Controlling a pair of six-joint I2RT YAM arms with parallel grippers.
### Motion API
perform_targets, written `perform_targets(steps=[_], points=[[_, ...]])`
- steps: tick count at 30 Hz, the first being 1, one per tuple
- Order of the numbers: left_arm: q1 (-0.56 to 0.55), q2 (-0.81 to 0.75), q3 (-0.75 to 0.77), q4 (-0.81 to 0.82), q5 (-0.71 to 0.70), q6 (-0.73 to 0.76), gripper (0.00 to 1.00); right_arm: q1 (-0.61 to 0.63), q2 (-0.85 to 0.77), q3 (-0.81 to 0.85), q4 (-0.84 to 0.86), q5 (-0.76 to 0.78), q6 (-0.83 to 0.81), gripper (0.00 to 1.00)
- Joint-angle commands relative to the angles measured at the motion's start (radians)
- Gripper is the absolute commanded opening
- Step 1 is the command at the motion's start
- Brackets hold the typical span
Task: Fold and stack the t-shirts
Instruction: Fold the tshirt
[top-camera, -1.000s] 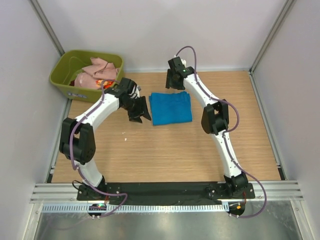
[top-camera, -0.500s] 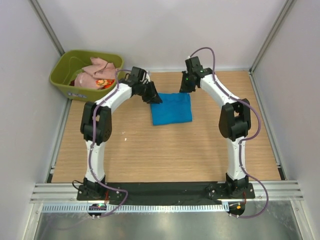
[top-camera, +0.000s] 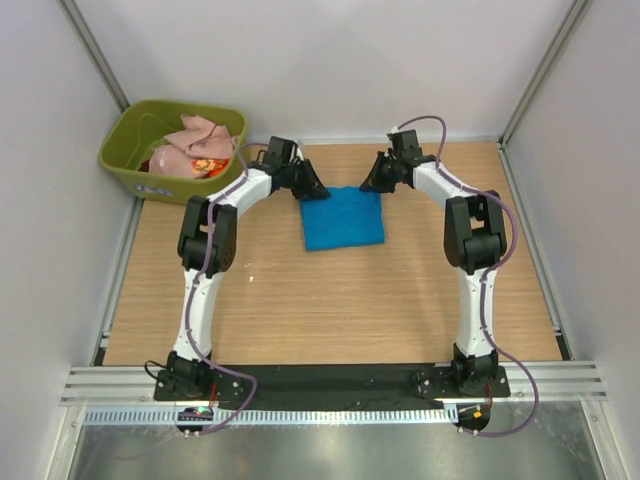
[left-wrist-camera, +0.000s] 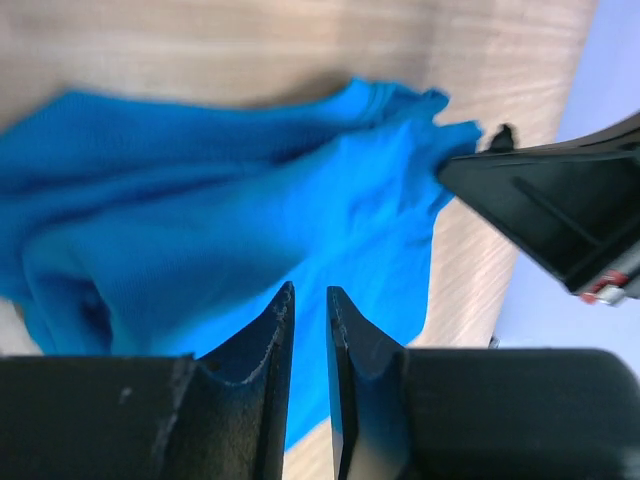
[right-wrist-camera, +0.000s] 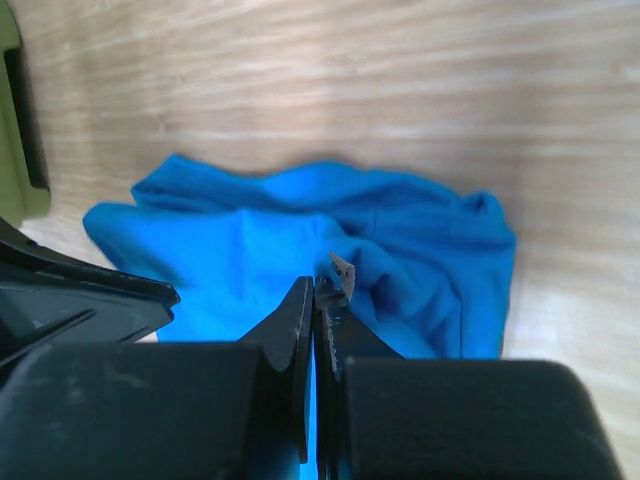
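Observation:
A bright blue t-shirt (top-camera: 345, 220) lies folded in a rough square on the wooden table, toward the back. My left gripper (top-camera: 310, 190) sits at its far left corner, and in the left wrist view its jaws (left-wrist-camera: 310, 290) are nearly together with blue cloth (left-wrist-camera: 200, 200) in the slit. My right gripper (top-camera: 372, 183) is at the far right corner. Its jaws (right-wrist-camera: 318, 283) are pressed shut, and the blue cloth (right-wrist-camera: 250, 250) puckers toward their tips. A pale pink t-shirt (top-camera: 195, 140) and a red-orange patterned one (top-camera: 205, 167) lie crumpled in the tub.
The olive-green tub (top-camera: 160, 185) stands at the back left corner, just left of my left arm; its edge (right-wrist-camera: 10, 120) shows in the right wrist view. White walls and metal rails close in the table on three sides.
My left arm has stretched toward the back, my right has come slightly toward the front, and both have set their grippers on the blue t-shirt's far corners. Both pairs of jaws have closed. The shirt's far edge is now bunched.

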Motion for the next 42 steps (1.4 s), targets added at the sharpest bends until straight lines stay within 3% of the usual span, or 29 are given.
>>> perform_targets(steps=[1,9,17,22,26,34,37,40,42], points=[[0.025,0.039,0.066,0.12,-0.013,-0.029,0.2,-0.027,0.059,0.024,0.153,-0.06,0.057,0.04],[0.058,0.182,0.115,0.196,-0.043,-0.062,0.19,-0.078,0.23,0.112,0.216,-0.048,0.077,0.05],[0.082,0.236,0.115,0.189,-0.089,-0.068,0.17,-0.133,0.29,0.112,0.259,-0.067,0.077,0.18],[0.085,0.253,0.142,0.151,-0.112,-0.046,0.17,-0.185,0.324,0.108,0.254,-0.026,0.187,0.25],[0.087,0.25,0.164,0.125,-0.113,-0.042,0.16,-0.202,0.356,0.194,0.154,0.009,0.232,0.28],[0.087,0.237,0.251,0.052,-0.08,-0.036,0.2,-0.239,0.306,0.312,0.032,-0.024,0.169,0.29],[0.085,0.211,0.285,0.01,-0.079,-0.025,0.28,-0.228,0.243,0.309,0.009,-0.093,0.135,0.34],[0.087,0.187,0.334,-0.047,-0.082,-0.016,0.37,-0.222,0.174,0.271,-0.013,-0.138,0.071,0.48],[0.087,0.17,0.351,-0.066,-0.074,-0.014,0.43,-0.222,0.151,0.234,-0.025,-0.181,0.014,0.64]])
